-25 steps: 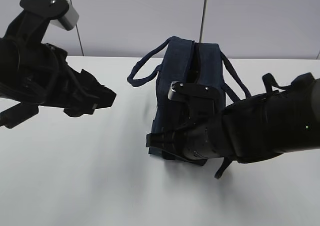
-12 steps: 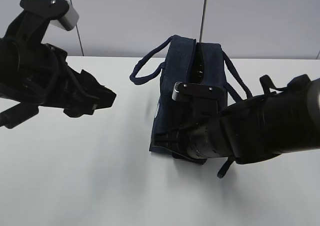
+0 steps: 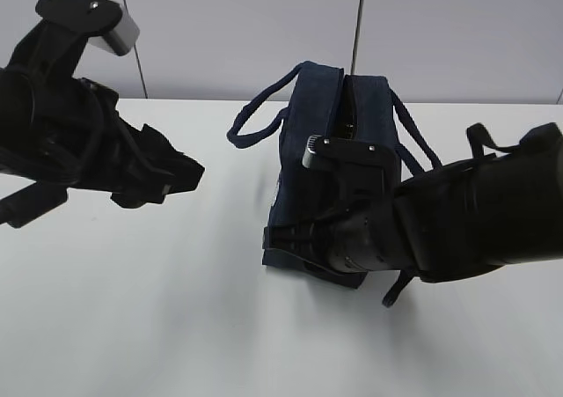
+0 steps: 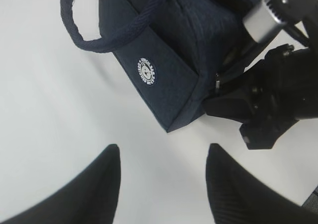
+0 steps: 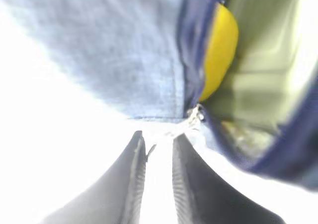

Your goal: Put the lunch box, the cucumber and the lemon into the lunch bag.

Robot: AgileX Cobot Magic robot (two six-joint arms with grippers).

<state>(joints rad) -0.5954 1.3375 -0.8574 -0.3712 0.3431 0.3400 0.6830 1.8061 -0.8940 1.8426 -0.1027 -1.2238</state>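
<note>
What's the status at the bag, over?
Left gripper open, clear of the lunch bag. Right gripper jaws narrow at the zipper pull; grip unclear. Lemon inside. Nothing in the way.

A plain white table carries the dark navy lunch bag, standing upright on it

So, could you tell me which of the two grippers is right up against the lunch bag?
The right gripper, at the lunch bag's zipper end; the left gripper hovers apart over bare table.

white table, grey wall (panelled)
</note>
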